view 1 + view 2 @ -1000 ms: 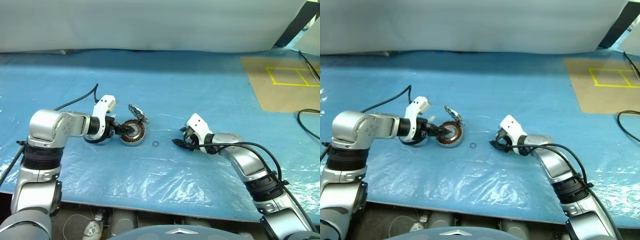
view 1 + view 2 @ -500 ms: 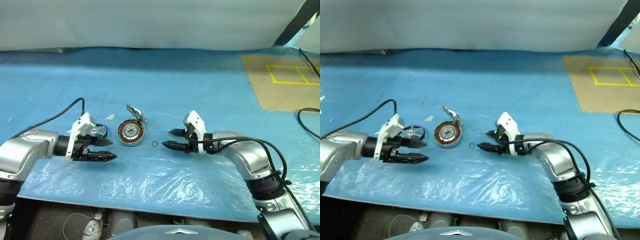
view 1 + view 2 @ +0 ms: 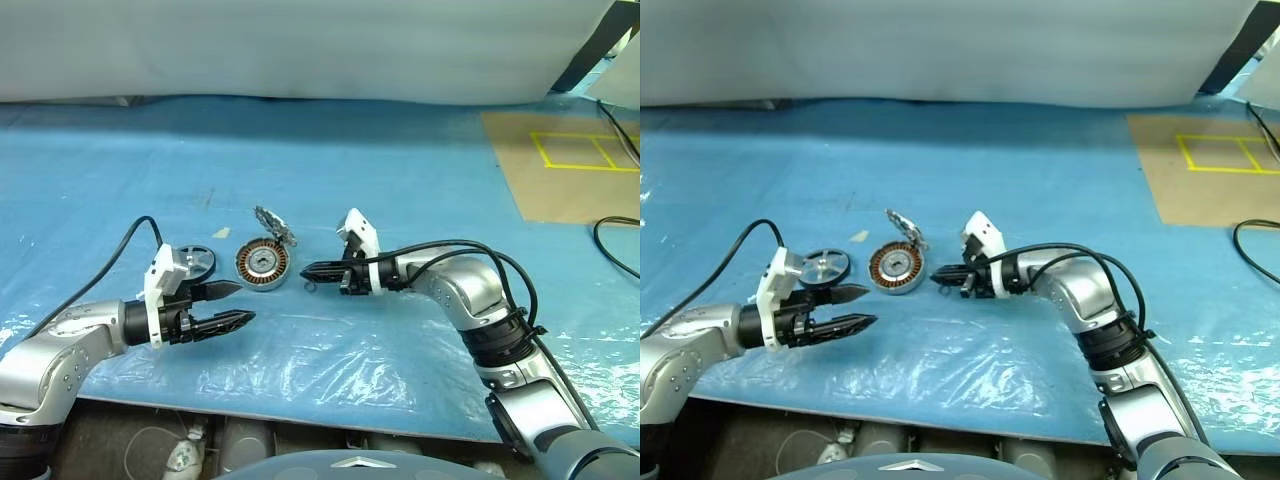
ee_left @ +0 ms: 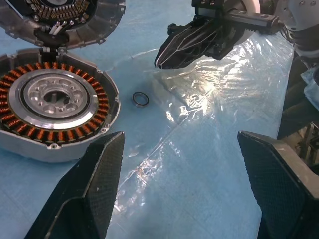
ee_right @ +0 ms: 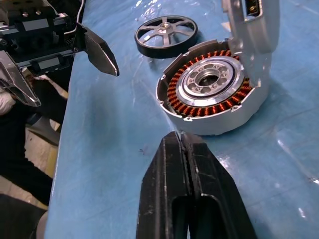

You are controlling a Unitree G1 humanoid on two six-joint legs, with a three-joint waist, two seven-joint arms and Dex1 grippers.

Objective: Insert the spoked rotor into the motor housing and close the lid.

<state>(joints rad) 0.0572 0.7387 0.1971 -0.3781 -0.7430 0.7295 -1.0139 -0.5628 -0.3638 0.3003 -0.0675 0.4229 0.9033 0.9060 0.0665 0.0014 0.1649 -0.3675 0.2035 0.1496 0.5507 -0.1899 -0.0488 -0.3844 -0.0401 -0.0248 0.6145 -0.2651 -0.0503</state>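
Note:
The motor housing [image 3: 262, 265] lies on the blue sheet, its copper windings facing up. Its lid [image 3: 274, 222] stands open at the far rim, tilted back. The spoked rotor [image 3: 198, 261] lies flat on the sheet just left of the housing, and also shows as the dark-rimmed rotor [image 5: 166, 36]. My left gripper [image 3: 245, 302] is open and empty. It sits nearer the table's front edge than the rotor and points right. My right gripper [image 3: 303, 270] is shut on nothing, its tip close to the housing's right side without touching it.
A small dark ring [image 4: 140, 98] lies on the sheet between the housing and the right gripper. A brown board [image 3: 560, 165] with yellow tape lies at the back right, with a black cable [image 3: 615, 245] beside it. The table's front edge [image 3: 330, 425] is near.
My left gripper has pulled back from the housing toward the front edge, uncovering the rotor. My right gripper has moved left toward the housing and shut.

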